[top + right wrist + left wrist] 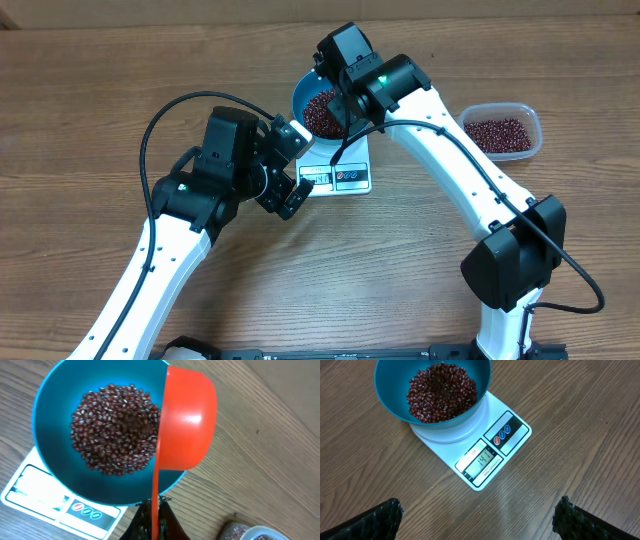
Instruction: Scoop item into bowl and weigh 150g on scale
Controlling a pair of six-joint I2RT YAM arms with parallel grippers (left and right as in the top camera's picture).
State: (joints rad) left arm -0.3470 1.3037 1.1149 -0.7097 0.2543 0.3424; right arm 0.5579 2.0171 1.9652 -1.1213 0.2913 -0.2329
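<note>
The blue bowl (390,395) stands on the white scale (495,445) and holds a pile of dark red-brown beans (441,392). The scale's display shows 141. My right gripper (156,520) is shut on the thin handle of an orange scoop (187,420). The scoop is tipped on its side over the bowl's (50,410) right rim, its outside facing the camera. My left gripper (480,520) stays wide open over bare table just left of the scale, nothing between its fingers (375,522). In the overhead view the right gripper (345,108) hides the scoop.
A clear plastic tub (500,132) with more beans sits to the right of the scale (345,172); its corner shows in the right wrist view (250,534). Both arms reach in from the near edge. Wooden tabletop all round.
</note>
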